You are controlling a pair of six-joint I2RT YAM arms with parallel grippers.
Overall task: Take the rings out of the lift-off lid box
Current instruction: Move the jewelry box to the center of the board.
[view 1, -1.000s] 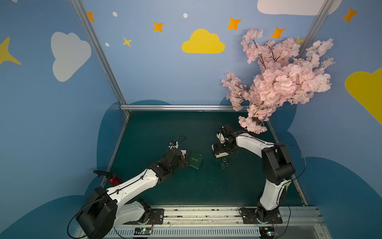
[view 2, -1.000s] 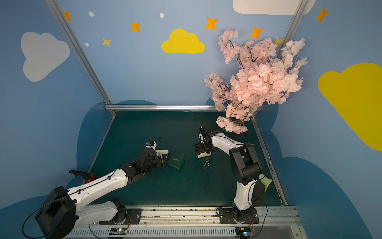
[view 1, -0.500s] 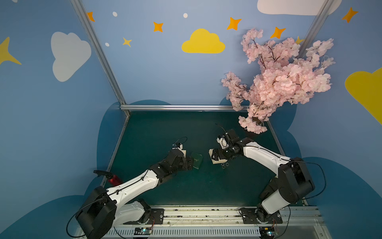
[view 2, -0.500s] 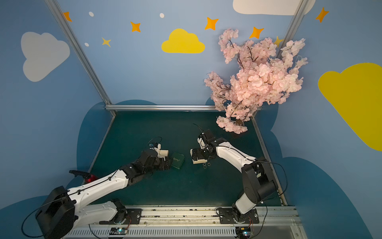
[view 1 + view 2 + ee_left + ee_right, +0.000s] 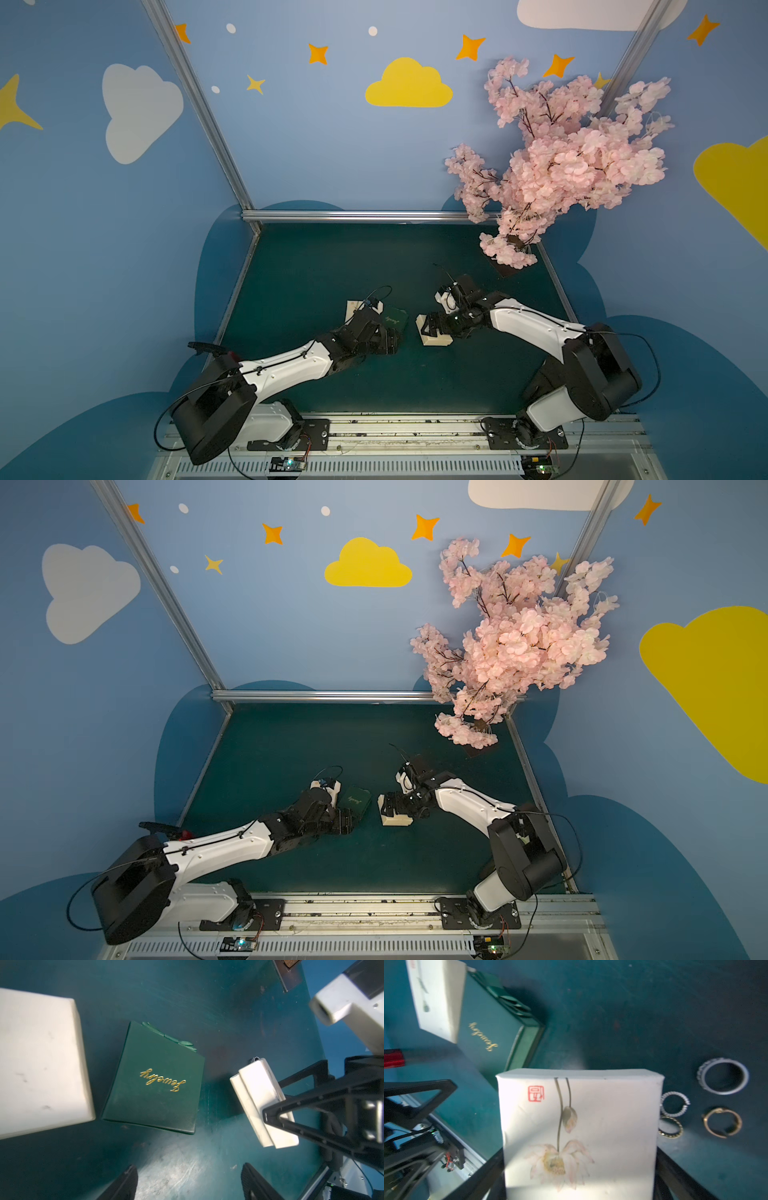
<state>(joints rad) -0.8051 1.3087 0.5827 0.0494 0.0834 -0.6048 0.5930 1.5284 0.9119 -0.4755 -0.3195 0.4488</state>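
Right gripper (image 5: pixel 580 1159) was clamped wide on the white lotus box (image 5: pixel 579 1109), a finger on each side. The rings (image 5: pixel 723 1091) were already out, loose on the mat (image 5: pixel 633 1012) just outside one finger. Left gripper (image 5: pixel 189 1184) had its fingers apart and empty, with the green Jewelry box (image 5: pixel 153 1082) ahead of its tips. Best to set the box down clear of the rings.

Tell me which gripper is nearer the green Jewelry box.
Left. The left gripper hovers just short of the green Jewelry box, jaws apart; the right gripper, farther off, clamps the white lotus box.
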